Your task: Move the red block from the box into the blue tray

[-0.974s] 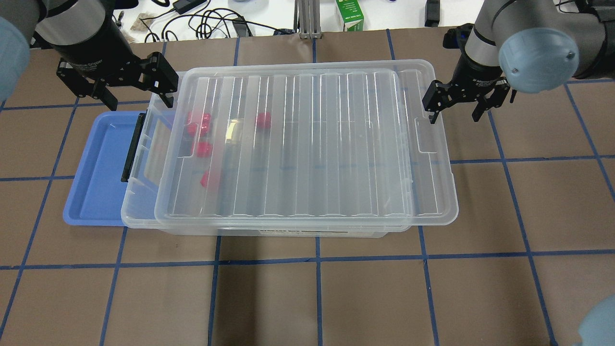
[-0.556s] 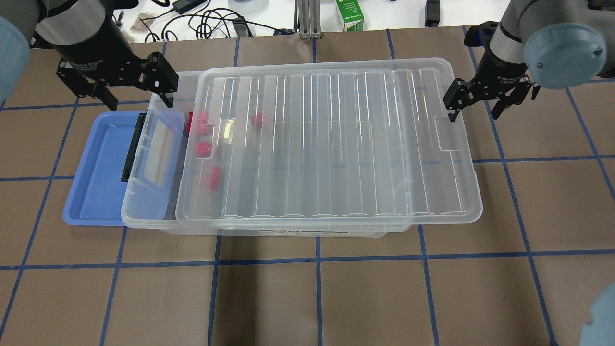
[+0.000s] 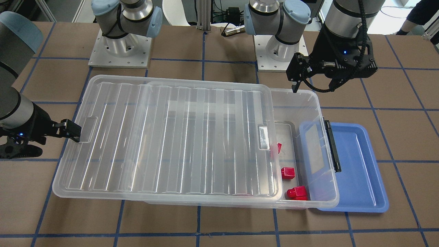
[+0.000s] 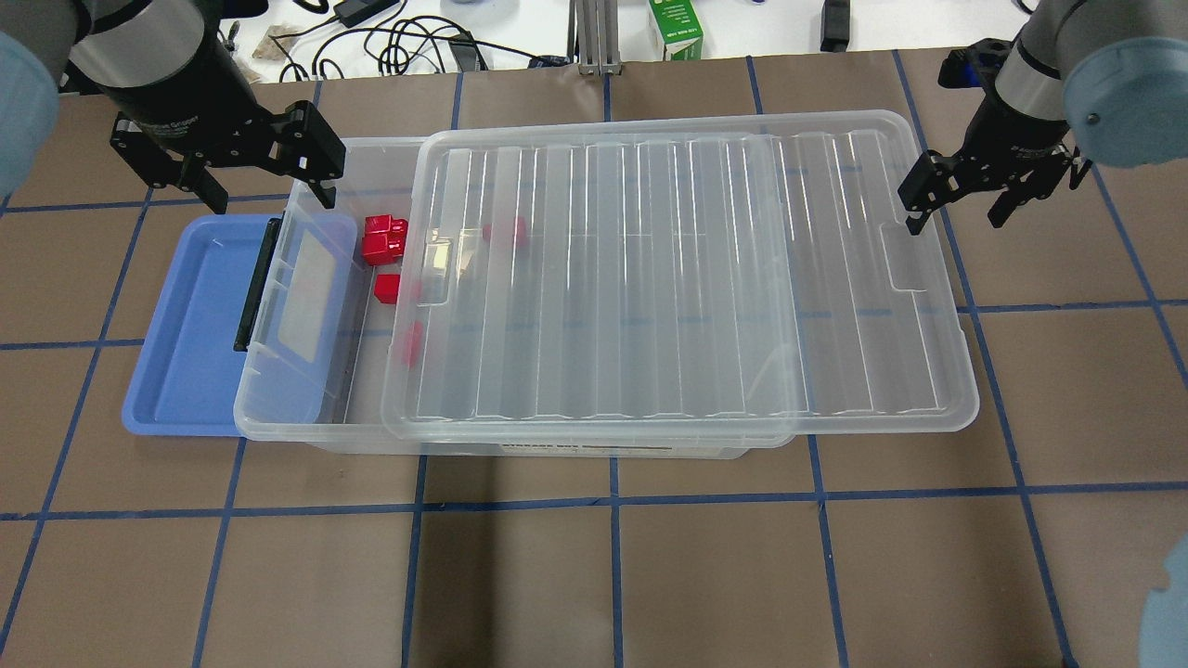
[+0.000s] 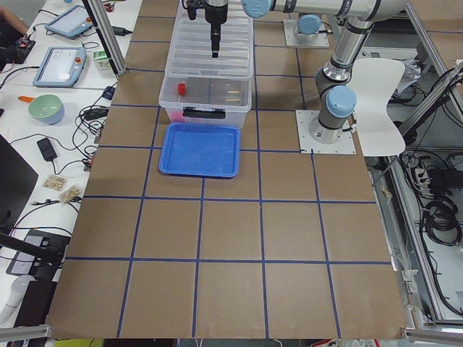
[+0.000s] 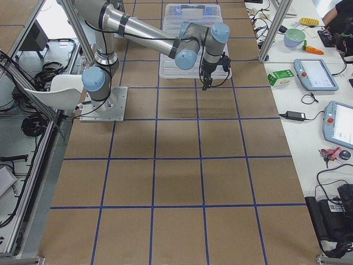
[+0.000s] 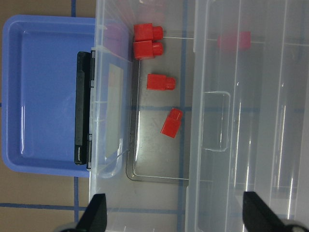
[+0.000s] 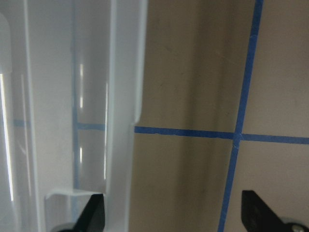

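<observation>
**A:** Where is the red block (image 7: pixel 161 82)?

**B:** On the floor of the box (image 4: pixel 278 422), near the latch end. It lies on its side in the strip that the lid (image 4: pixel 687 278) leaves uncovered. Two more like it touch each other by the wall farther from the robot. A fourth lies tilted just beside the lid's edge, and a fifth shows blurred under the lid.

**A:** How much room is there around it?

**B:** The opening is a narrow strip between the lid's short edge and the box's rim. The lid sits shifted toward the robot's right and overhangs that end of the box. The black latch (image 4: pixel 255 283) hangs on the outside. The blue tray (image 4: pixel 181 325) lies right against that end, with its near edge under the rim.

**A:** And the arms?

**B:** The left gripper (image 4: pixel 272 199) hovers over the far corner at the latch end, jaws wide apart. The right gripper (image 4: pixel 956 215) is at the lid's other short edge, jaws apart. One finger is at the rim, though I cannot tell if it touches. The other finger is over the tabletop (image 4: pixel 594 575).

**A:** What about the surface?

**B:** Brown, marked into squares with blue tape. Beyond it is a white bench with cables and a green carton (image 4: pixel 676 28).

**A:** And how does the block look?

**B:** Glossy red, with a squarish body and a narrower round knob on one end.
</observation>
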### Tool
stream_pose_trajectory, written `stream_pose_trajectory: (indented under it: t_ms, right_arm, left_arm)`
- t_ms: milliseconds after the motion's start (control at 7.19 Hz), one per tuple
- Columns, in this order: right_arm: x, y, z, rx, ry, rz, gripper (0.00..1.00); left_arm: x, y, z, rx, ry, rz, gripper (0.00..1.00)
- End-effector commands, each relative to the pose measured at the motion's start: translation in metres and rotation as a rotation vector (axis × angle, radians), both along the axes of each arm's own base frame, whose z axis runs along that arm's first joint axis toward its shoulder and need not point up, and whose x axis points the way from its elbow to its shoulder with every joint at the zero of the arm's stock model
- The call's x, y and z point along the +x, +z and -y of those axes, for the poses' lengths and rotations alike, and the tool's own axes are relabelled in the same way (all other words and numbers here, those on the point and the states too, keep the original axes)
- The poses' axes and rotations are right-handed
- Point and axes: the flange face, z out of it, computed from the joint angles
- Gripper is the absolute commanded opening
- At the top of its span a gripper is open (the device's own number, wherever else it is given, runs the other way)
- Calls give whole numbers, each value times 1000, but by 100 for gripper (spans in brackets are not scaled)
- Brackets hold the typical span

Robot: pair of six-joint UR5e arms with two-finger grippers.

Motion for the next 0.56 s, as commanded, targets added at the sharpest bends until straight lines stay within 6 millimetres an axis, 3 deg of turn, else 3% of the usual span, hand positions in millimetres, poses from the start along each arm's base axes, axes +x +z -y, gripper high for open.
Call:
stream_pose_trajectory:
  t_ms: [0,417]
  right_arm:
    - [-10,0,-1,7,28,-18,100]
    - [-28,0,-2,9,36,-15,100]
  left_arm:
    - [-1,0,0,-1,-1,0,100]
    - [-1,-1,0,1,-1,0,100]
